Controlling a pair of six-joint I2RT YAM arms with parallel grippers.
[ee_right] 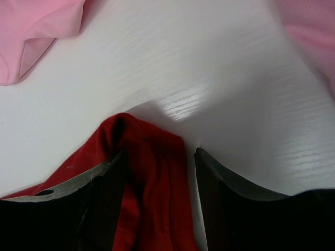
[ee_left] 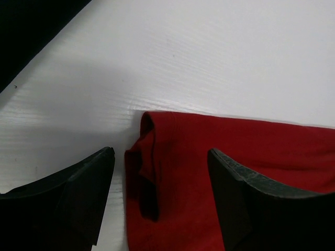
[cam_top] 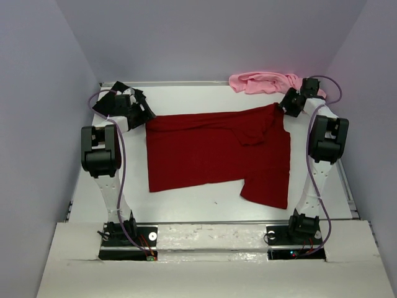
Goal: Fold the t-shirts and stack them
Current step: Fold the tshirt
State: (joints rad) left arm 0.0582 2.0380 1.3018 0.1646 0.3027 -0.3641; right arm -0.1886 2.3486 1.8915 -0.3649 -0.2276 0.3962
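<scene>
A dark red t-shirt [cam_top: 217, 152] lies mostly flat across the middle of the white table, its right part folded over. A light pink t-shirt [cam_top: 263, 82] lies crumpled at the back right edge. My left gripper [cam_top: 146, 115] hovers at the red shirt's back left corner. In the left wrist view this gripper [ee_left: 159, 152] is open, with the bunched corner of the red shirt [ee_left: 178, 178] loose between the fingers. My right gripper [cam_top: 286, 104] is at the shirt's back right corner. Its wrist view shows it [ee_right: 159, 152] open over a ridge of red cloth [ee_right: 157, 178].
Grey walls close in the table [cam_top: 198, 99] on the left, back and right. In the right wrist view the pink shirt [ee_right: 36, 31] lies just beyond the red corner. The arm bases [cam_top: 130, 236] stand at the near edge.
</scene>
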